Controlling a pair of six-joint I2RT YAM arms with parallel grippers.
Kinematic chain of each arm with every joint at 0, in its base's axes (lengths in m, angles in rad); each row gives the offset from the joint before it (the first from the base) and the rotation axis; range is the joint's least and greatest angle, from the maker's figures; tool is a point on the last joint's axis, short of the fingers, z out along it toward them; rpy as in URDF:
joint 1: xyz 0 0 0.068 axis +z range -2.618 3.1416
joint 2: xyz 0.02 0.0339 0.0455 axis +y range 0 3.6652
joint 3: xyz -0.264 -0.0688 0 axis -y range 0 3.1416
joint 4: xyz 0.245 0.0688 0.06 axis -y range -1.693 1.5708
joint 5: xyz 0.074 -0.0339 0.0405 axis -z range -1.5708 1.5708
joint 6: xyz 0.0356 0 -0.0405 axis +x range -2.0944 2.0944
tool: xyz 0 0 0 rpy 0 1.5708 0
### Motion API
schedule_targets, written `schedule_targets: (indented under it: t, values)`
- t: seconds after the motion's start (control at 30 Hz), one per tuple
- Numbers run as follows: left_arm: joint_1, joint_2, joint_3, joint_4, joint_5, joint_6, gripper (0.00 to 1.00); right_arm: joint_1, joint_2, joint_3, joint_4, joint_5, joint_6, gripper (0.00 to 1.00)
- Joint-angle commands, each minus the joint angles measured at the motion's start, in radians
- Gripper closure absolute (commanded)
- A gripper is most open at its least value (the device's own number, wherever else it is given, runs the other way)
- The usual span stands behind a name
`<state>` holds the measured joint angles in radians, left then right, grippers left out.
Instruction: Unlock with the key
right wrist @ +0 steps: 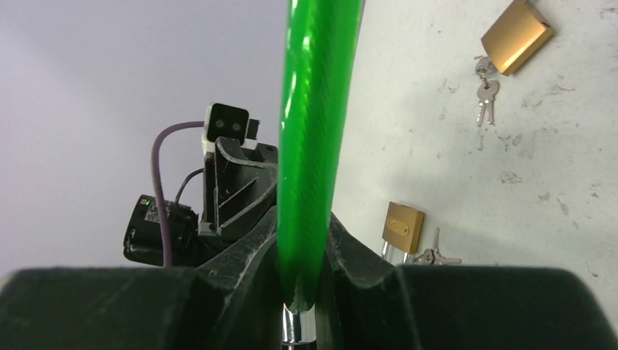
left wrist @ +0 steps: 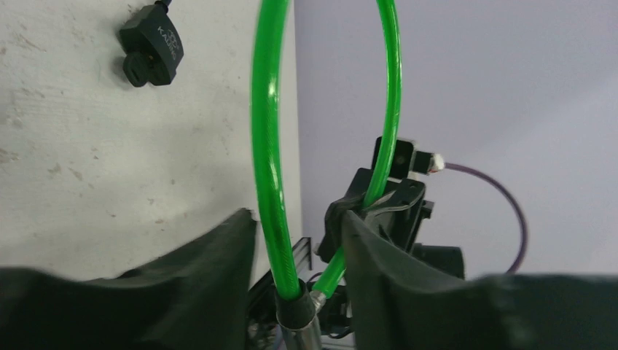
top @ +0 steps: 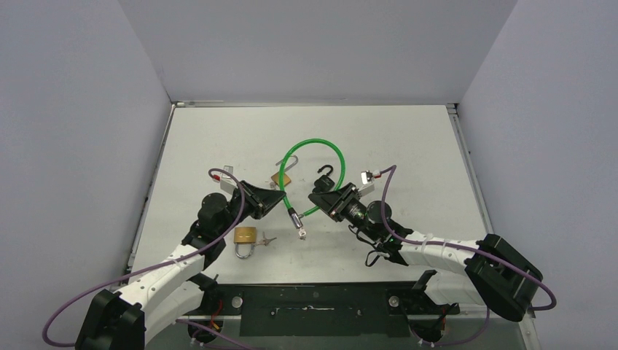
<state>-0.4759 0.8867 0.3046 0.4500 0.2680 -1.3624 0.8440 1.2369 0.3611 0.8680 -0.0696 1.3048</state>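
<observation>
1. Two arms meet at the green cable [top: 312, 143]. Neither holds a key, so unlocking seems not yet begun; the step in hand looks like handling the cable.
2. The right gripper [right wrist: 302, 244] is clenched on the cable just above a metal tip. The left gripper [left wrist: 299, 219] straddles the other strand, its fingers wider than the cable with a gap on one side, so it looks released.
3. One brass padlock [top: 245, 235] lies just outside the cable's loop, on the left arm's side, with its keys [top: 267, 239] touching it. A second padlock [top: 276, 177] is crossed by the cable's left strand. A black lock head [left wrist: 151, 45] lies inside the loop.
4. The next move likely calls for keeping hold of the cable and leaving the small flat keys where they are.
5. I cannot tell whether the keys sit in the keyhole or merely beside it, nor which lock is meant. The cable's ends meet at the bottom of the left wrist view.
</observation>
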Motion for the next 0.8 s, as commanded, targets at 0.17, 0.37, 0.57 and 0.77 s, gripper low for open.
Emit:
schedule_targets:
  t: [0.17, 0.37, 0.57, 0.77]
  values:
    - [-0.006, 0.055, 0.051, 0.052, 0.09, 0.067, 0.3, 0.019, -0.003, 0.039, 0.218, -0.042, -0.055, 1.0]
    - [-0.009, 0.121, 0.036, 0.104, 0.149, -0.01, 0.28, 0.027, 0.005, 0.042, 0.267, -0.07, -0.101, 1.0]
    - [-0.012, 0.123, 0.01, 0.189, 0.147, -0.068, 0.49, 0.033, 0.04, 0.057, 0.29, -0.116, -0.134, 1.0]
    - [-0.01, 0.087, 0.014, 0.195, 0.119, -0.053, 1.0, 0.034, 0.031, 0.055, 0.238, -0.137, -0.175, 1.0]
